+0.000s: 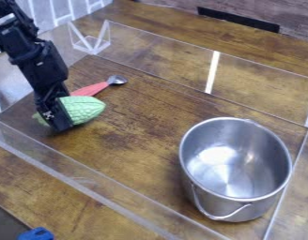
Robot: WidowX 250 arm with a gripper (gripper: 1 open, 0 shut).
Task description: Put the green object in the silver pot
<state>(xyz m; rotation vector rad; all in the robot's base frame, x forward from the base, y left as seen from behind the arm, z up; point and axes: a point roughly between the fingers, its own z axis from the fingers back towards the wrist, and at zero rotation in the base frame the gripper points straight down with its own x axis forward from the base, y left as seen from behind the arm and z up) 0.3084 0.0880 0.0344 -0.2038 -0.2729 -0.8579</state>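
One dark wooden bench point(131, 131), grained and planked, carries a clear-walled enclosure. At its left the black gripper point(52, 116) is clamped on the green object point(79, 111), a ridged oval gourd with tapered ends, low over the wood. Behind lies a red-handled spoon point(97, 88). Well apart, right, stands the shiny round silver pot point(235, 169).

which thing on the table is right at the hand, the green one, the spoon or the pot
The green object: the hand is at its left end. The red-handled spoon lies just behind it, and the silver pot sits far off to the right.
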